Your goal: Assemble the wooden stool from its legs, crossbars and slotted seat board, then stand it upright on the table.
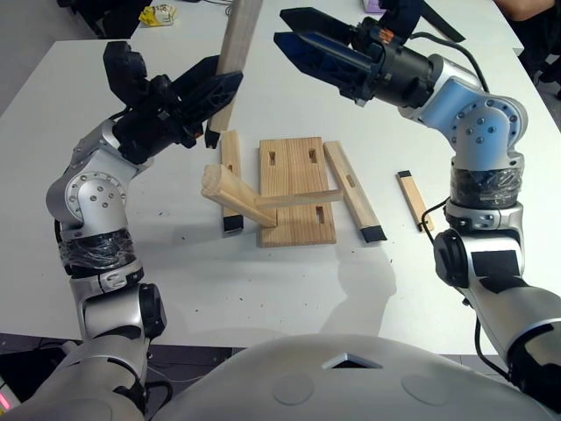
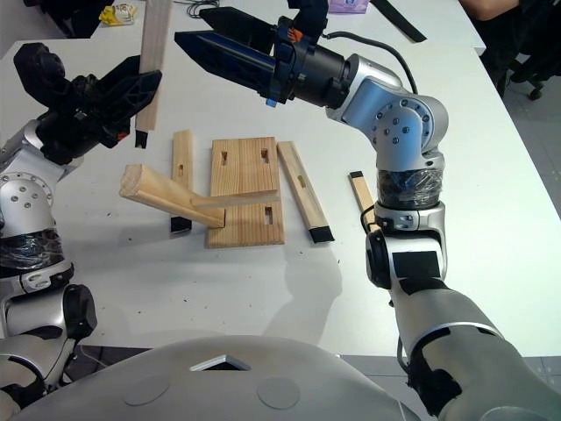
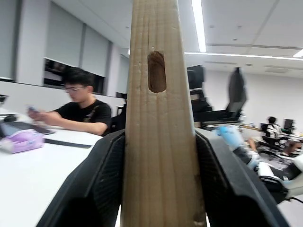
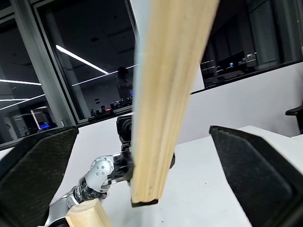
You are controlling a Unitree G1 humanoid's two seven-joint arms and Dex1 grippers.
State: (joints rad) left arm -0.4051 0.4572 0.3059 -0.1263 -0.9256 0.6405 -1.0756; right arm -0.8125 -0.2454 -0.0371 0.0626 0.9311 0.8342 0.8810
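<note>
My left gripper [image 1: 219, 88] is shut on a wooden leg [image 1: 235, 61] and holds it upright above the table's left half; a slot [image 3: 156, 71] shows in its face. My right gripper [image 1: 280, 26] hangs open in the air just right of that leg [image 4: 170, 94], its fingers [image 4: 255, 175] spread wide on either side without touching. Below, the slotted seat board [image 1: 296, 180] lies flat. A leg [image 1: 230, 191] stands up from its front left slot, joined to a crossbar [image 1: 302, 199] lying over the board. Two more legs [image 1: 230, 162] [image 1: 352, 191] lie flat beside the board.
A short crossbar [image 1: 412, 198] lies alone to the right of the board. A yellow item [image 1: 158, 13] sits at the table's far left, a purple pack [image 2: 346, 5] and a black strip [image 2: 399, 19] at the far right. The white table [image 1: 175, 281] is bare in front.
</note>
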